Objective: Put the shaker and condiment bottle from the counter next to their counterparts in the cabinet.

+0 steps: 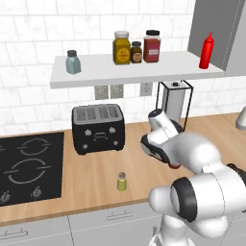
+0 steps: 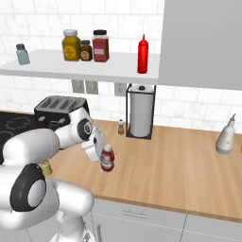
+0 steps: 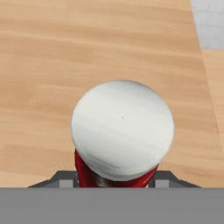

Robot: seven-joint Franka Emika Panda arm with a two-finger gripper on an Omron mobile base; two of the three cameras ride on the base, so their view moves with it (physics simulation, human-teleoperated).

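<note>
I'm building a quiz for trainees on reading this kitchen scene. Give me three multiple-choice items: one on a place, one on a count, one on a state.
1. Where does the small yellow-green shaker with the grey cap stand?
A. on the white wall shelf
B. on the wooden counter in front of the black toaster
C. on the hob

2. How many containers stand on the long white shelf board?
A. three
B. five
C. seven

3. What is the state of the end effector?
A. open above the counter
B. shut on the short red bottle with the white cap
C. shut on the paper towel roll

Answers:
1. B, it stands on the light-brown counter in front of the toaster.
2. B, a blue-grey shaker, three jars and a red squeeze bottle.
3. B, the short red bottle sits between its fingers.
</note>
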